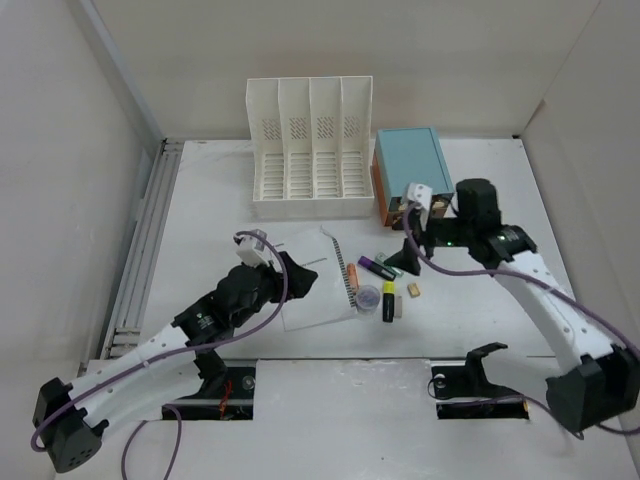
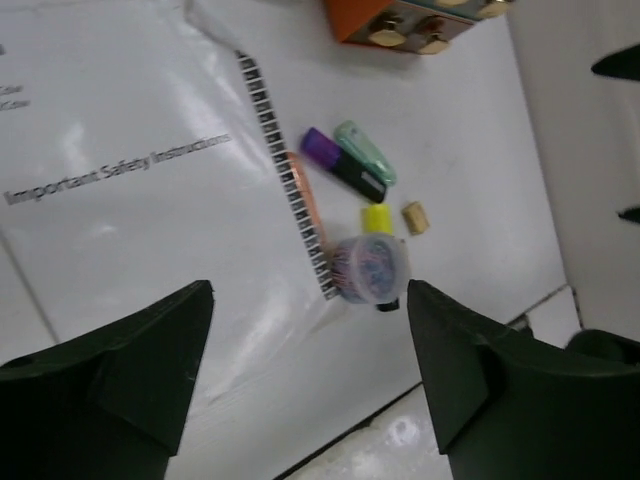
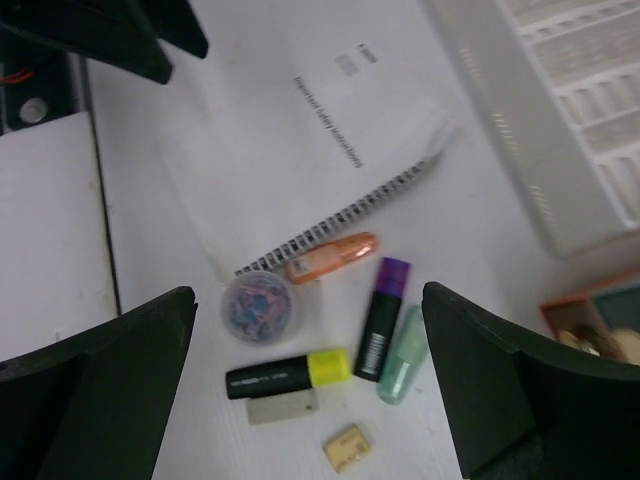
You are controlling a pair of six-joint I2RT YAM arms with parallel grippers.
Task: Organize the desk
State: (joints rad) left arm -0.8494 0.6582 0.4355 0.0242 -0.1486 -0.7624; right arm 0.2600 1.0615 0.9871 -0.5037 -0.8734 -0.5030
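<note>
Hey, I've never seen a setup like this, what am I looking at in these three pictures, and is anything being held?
Two robot arms, the left arm and right arm, are bolted to a white desk. One picture looks down from above; the others come from cameras on each wrist, the dark shapes being open jaws. Nothing is held. On the desk lie a spiral booklet, highlighters, a tub of clips, a file rack and a teal box.

On your white counter (image 1: 200, 215): file rack (image 1: 310, 150), teal box (image 1: 412, 160) at back; spiral notebook (image 1: 318, 282), purple highlighter (image 1: 375, 266), clip tub (image 1: 368, 297), eraser (image 1: 413, 290) mid-counter.
</note>
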